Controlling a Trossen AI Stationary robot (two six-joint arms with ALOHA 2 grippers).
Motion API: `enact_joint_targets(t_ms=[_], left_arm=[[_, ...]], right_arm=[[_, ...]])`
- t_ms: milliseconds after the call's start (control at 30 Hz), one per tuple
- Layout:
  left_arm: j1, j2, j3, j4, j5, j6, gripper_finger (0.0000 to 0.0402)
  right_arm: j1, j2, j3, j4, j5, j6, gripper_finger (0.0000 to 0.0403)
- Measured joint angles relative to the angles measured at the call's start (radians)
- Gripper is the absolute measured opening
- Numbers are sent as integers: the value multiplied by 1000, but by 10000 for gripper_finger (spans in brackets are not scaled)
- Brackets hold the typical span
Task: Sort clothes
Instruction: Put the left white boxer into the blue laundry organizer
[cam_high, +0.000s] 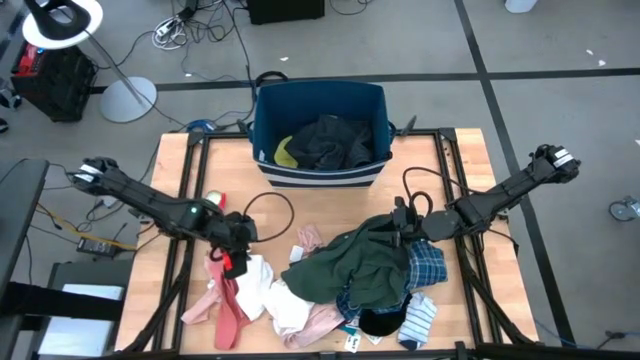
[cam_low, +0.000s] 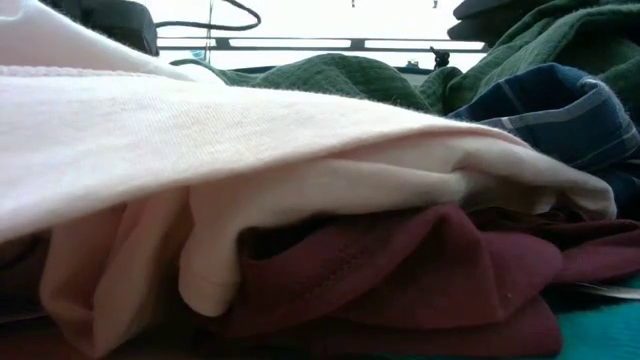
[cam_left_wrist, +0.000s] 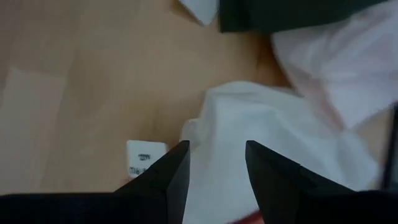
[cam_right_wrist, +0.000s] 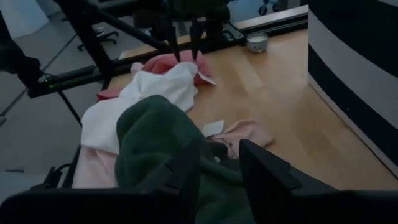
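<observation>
the left gripper (cam_high: 238, 252) hangs over the left end of the clothes (cam_high: 330, 285), fingers (cam_left_wrist: 171, 174) part open and holding nothing, their tips just above a white garment (cam_left_wrist: 249, 137) with a small tag (cam_left_wrist: 146, 158) lying on bare wood beside it. plenty of open table (cam_high: 175, 180) behind and to the left of that arm, right out to the edge. one pink piece (cam_high: 228, 300) trails toward the front edge. the heap fills the front middle of the table: a big dark green garment (cam_high: 360, 265) on top, blue plaid (cam_high: 428, 262) on its right, a striped sock (cam_high: 418, 322) near the front edge. behind, one blue bin (cam_high: 320, 130) sits at the back edge, dark cloth and something yellow inside, with a clear strip of wood between it and the pile. the right gripper (cam_high: 402, 226) sits at the green garment's back edge, fingers (cam_right_wrist: 180, 177) half parted with green cloth bunched between them, though i can't tell whether they're gripping it. two arms, one bin, one heap.
</observation>
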Motion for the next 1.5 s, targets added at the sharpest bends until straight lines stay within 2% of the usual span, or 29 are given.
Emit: enact_joint_targets(t_ms=[300,400,533,767,933,1067,1333,1500], left_arm=[[0,115,-28,66,28,-33,157],[0,147,-29,66,29,-38,122],[0,151,-30,75,57,-26,22],[0,81,29,34,61,-21,4],[0,11,157,-98,-17,9,2],[0,-36,277,-143,-92,64,1],[5,-61,487,-144,-321,255,0],[78,-61,577,-91,-422,410,0]], right_arm=[[0,0,0,14,-22,-23,113],[0,0,0,14,-22,-26,113],[0,0,0,14,-22,-26,113],[-3,0,0,17,-22,-32,113],[-6,0,0,17,-22,-32,113],[-7,0,0,14,-21,-33,113],[-34,0,0,13,-21,-42,113],[-55,0,0,16,-20,-56,113]])
